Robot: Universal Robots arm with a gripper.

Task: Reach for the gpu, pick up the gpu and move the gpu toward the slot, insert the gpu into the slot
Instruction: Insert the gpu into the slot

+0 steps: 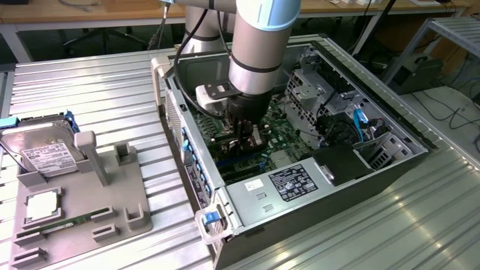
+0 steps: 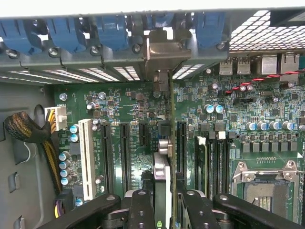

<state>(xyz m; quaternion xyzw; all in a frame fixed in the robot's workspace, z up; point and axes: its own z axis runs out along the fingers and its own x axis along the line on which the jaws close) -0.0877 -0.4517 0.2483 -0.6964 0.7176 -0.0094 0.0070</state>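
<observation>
On the exterior view's left, a grey fixture tray (image 1: 112, 191) sits on the ribbed metal bench (image 1: 98, 95), holding spare parts in shaped pockets so each stays where it was set: a silver hard drive (image 1: 41, 149) leaning at the back and a narrow green memory stick (image 1: 64, 222) lying in its groove near the front. These are well apart from the work.

Further right stands the open computer case (image 1: 300, 157), laid on its side so the green motherboard (image 2: 119, 109) faces upward and can be reached from above. The arm comes straight down into it, and the gripper (image 2: 167, 202) hangs low over the board.

In the wrist view the fingers (image 2: 140, 210) are partly closed on the gpu (image 2: 167, 143), clamping its top edge from both sides. The card is held on edge, upright, with its long axis running along the expansion slots, a pose that suits pushing it straight down. Its silver end bracket (image 2: 167, 50) lies at the case's rear wall, among the blue retaining clips (image 2: 112, 31).

The slot (image 2: 171, 129) lies right under the card and is mostly hidden by it; whether the card's edge is fully seated I cannot tell
</observation>
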